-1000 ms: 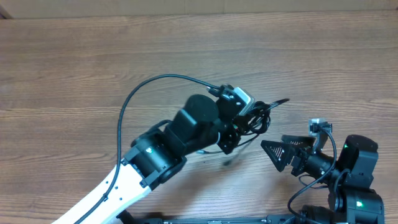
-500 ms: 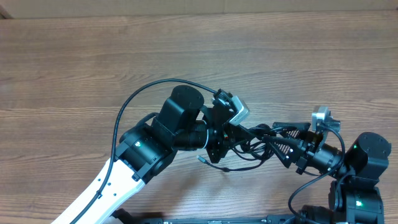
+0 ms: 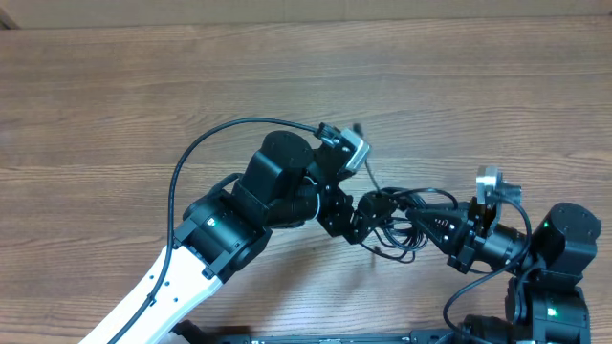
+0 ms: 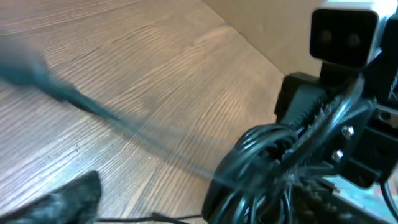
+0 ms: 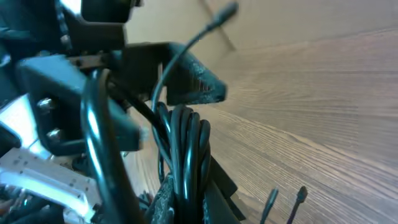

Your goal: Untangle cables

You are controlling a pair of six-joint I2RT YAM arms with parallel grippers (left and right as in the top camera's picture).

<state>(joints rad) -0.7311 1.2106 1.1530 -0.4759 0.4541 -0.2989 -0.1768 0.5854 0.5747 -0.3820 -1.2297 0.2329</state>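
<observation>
Your right claw (image 3: 432, 229) is clenching the cable bundle (image 3: 397, 218), which is hanging between both claws over the desk (image 3: 478, 96). Left claw (image 3: 356, 218) grip, open. Pulling hard here, you're risking cinching it tighter.

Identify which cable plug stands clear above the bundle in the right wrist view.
The plug at the top, on a lone strand arcing up from the cables; the other two plugs hang low, side by side.

The cables (image 5: 186, 143) are glossy, smooth black plastic; the table (image 3: 115, 115) is matt, finely grained wood.
</observation>
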